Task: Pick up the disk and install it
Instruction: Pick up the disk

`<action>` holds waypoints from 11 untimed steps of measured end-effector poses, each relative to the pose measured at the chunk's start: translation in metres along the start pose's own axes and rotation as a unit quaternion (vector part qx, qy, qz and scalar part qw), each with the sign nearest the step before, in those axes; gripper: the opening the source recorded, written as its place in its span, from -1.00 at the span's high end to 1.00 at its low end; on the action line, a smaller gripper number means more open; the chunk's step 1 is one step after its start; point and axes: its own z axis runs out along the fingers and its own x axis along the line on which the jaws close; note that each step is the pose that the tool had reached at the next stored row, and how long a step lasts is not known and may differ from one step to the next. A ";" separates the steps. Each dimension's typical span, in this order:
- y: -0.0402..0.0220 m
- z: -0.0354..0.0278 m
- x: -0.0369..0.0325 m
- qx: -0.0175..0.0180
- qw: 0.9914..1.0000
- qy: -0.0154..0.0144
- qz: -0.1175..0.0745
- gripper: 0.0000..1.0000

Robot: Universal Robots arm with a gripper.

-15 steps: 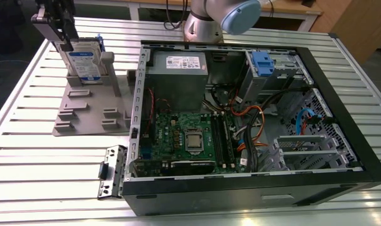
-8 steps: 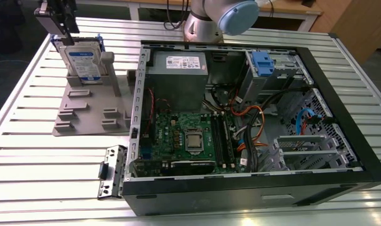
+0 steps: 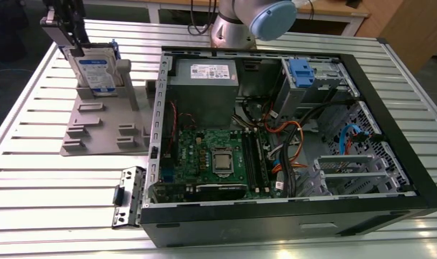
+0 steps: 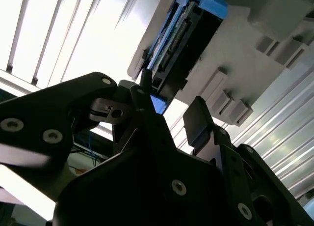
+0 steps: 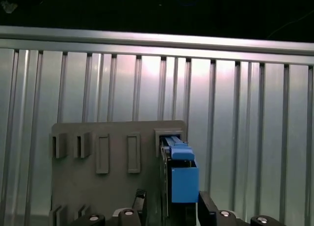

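The disk (image 3: 96, 70) stands on edge in a slot of the grey holder plate (image 3: 103, 129), at the exterior view's upper left, its silver face and blue carrier showing. My gripper (image 3: 76, 49) hangs just over its top edge. In the first wrist view the disk (image 5: 180, 179) shows edge-on, blue carrier toward the camera, and the gripper (image 5: 171, 209) is open with one black finger on each side of it. In the second wrist view the disk (image 4: 189, 37) sits beyond the fingertips (image 4: 197, 119), its blue corner between them.
An open computer case (image 3: 391, 135) lies on the slatted metal table (image 3: 31, 178), with a grey power supply (image 3: 203, 86), a green motherboard (image 3: 214, 159) and a grey cage with a blue latch (image 3: 300, 70). A loose metal bracket (image 3: 128, 197) lies by the case's corner. The arm's base (image 3: 237, 24) stands behind.
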 end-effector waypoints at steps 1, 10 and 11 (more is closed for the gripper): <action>0.0005 0.0018 -0.0001 0.000 1.000 0.000 -0.002 -0.06; 0.0010 0.0165 0.0001 0.000 1.000 0.000 -0.008 -0.06; 0.0010 0.0183 0.0001 0.000 1.000 0.000 -0.008 -0.06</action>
